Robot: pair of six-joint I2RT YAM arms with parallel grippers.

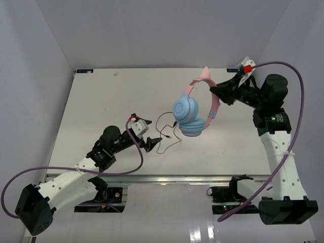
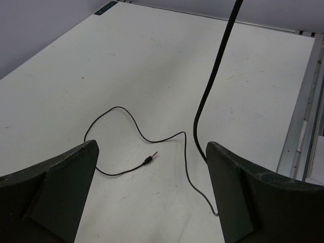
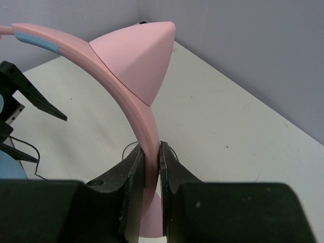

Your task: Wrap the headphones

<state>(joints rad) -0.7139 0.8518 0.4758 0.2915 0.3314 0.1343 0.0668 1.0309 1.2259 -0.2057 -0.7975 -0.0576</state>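
Right hand (image 1: 216, 93) is clamped on the pink headband of the headphones (image 1: 189, 109), holding them up over the desk (image 1: 96, 101), right of centre. Left hand (image 1: 150, 144) stands fully spread, gripping nothing, well above the desk, at the left of the thin black cord (image 1: 163, 132) looped on it.

Right gripper (image 3: 151, 152) is seen at bottom centre, its two black fingers (image 3: 132, 172) closed on the headphones (image 3: 132, 114) at the pink headband (image 3: 76, 53). The band is arched up to the upper left, with a light-blue strip (image 3: 38, 41) set into it there. A pink pointed ear (image 3: 136, 55) is seen at top centre. Thin black cord (image 3: 25, 146) and a cut-off blue ear cup (image 3: 9, 169) are seen at the left edge, beside a black pointed shape (image 3: 30, 93). White table (image 3: 228, 136) and grey wall (image 3: 253, 45) are behind.
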